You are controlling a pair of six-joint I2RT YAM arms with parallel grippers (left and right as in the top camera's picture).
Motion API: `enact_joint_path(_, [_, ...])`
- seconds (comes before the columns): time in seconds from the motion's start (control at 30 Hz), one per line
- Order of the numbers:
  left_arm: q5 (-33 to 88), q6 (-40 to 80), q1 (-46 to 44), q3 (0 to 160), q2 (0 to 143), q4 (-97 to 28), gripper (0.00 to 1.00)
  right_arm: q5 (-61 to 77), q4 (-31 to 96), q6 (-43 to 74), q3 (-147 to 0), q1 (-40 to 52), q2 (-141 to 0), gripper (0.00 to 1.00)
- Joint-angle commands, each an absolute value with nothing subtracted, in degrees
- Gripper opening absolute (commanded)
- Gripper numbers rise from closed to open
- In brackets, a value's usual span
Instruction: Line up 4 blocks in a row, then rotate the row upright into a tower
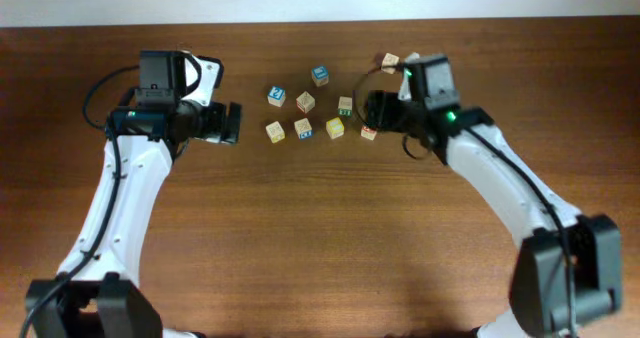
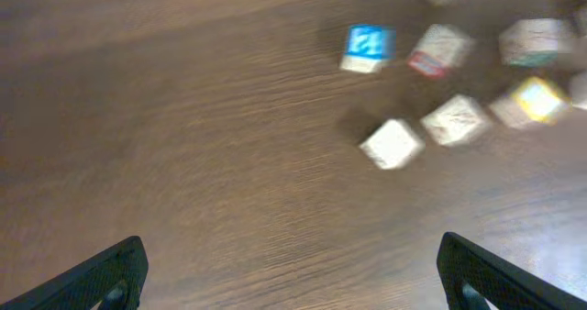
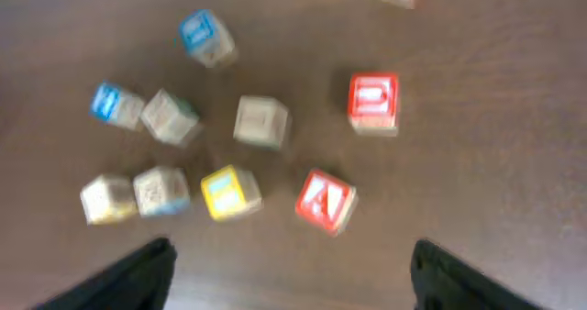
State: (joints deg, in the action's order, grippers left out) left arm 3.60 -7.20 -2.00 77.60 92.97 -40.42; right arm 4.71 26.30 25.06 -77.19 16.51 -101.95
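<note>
Several small pale-wood blocks lie in a loose cluster at the table's middle back. In the right wrist view one red-faced block (image 3: 326, 200) lies tilted just ahead of my right gripper (image 3: 293, 278), which is open and holds nothing. A second red-faced block (image 3: 373, 102) sits farther on, and a yellow-faced block (image 3: 229, 191) lies left of the near red one. From overhead I see the near red block (image 1: 369, 132), the yellow block (image 1: 335, 128) and a green-sided block (image 1: 345, 106). My right gripper (image 1: 375, 113) hovers at the cluster's right edge. My left gripper (image 1: 230, 123) is open and empty, left of the cluster.
Two blue-faced cubes (image 1: 276, 96) (image 1: 320, 75) and plain pale cubes (image 1: 275, 131) (image 1: 303, 129) share the cluster. One more cube (image 1: 390, 62) lies behind the right wrist. The left wrist view is blurred, with bare wood table (image 2: 229, 191) between its fingers.
</note>
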Motion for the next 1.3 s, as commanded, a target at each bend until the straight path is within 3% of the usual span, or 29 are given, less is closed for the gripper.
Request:
enact_joint_path(0.0, [-9.61,4.60,-2.09,78.74,97.56,-40.10,0.99,-1.80,36.16,29.67,-92.33,17.78,-112.79,0.79])
enact_joint_path(0.1, [-10.35,6.48,-2.09,78.74,99.33,-39.68,0.99,-2.02,47.18,33.82,-105.41,17.96,-123.98,0.69])
enact_joint_path(0.37, [-10.33,6.46,-2.09,78.74,99.42,-40.12,0.99,-3.29,49.34,36.27,-105.30,19.59,-130.69,0.54])
enact_joint_path(0.57, [-10.35,6.44,-2.09,78.74,99.42,-40.14,0.99,-3.29,50.72,31.44,-105.23,19.59,-131.20,0.27])
enact_joint_path(0.8, [-10.33,6.44,-2.11,78.74,99.42,-40.99,0.99,-2.76,64.47,26.65,-105.23,19.51,-131.20,0.27])
enact_joint_path(1.13, [-10.35,6.42,-2.09,78.74,99.42,-41.01,0.99,8.14,79.72,13.69,-105.23,19.55,-131.20,0.28])
enact_joint_path(1.27, [-10.33,6.42,-2.09,78.74,99.42,-41.01,0.99,7.68,79.26,13.72,-105.23,19.53,-131.20,0.50])
